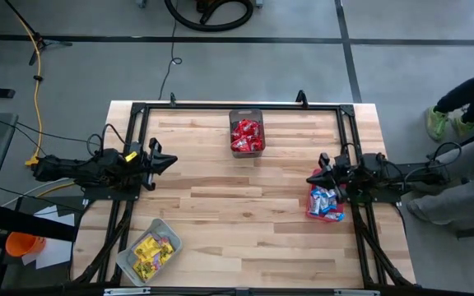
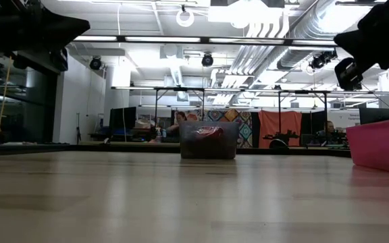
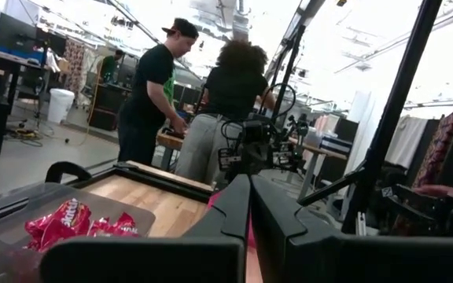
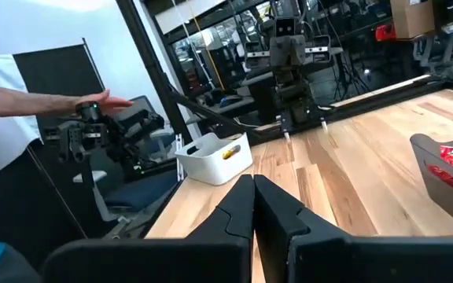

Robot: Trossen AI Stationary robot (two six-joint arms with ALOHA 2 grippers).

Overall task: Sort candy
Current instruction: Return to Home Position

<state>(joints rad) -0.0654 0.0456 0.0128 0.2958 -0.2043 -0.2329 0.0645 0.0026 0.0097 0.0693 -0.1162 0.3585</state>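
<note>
The wooden worktop [image 1: 220,205] carries 3 bins, well apart from one another. The left arm reaches inward across the left edge. Its left gripper [image 1: 169,162] points inward over bare wood, fingers pressed together and holding nothing. The right arm reaches inward across the right edge. The right gripper [image 1: 313,178] is likewise closed tight and empty, beside the far end of the red bin [image 1: 309,207]. The dark see-through plastic bin [image 1: 246,112] stands at the far middle, the clear grey bin [image 1: 128,261] at the near left corner. Red candy [image 1: 246,136] lies in the dark bin, blue-and-white candy [image 1: 326,205] in the red bin, and yellow candy [image 1: 153,251] in the grey bin.
</note>
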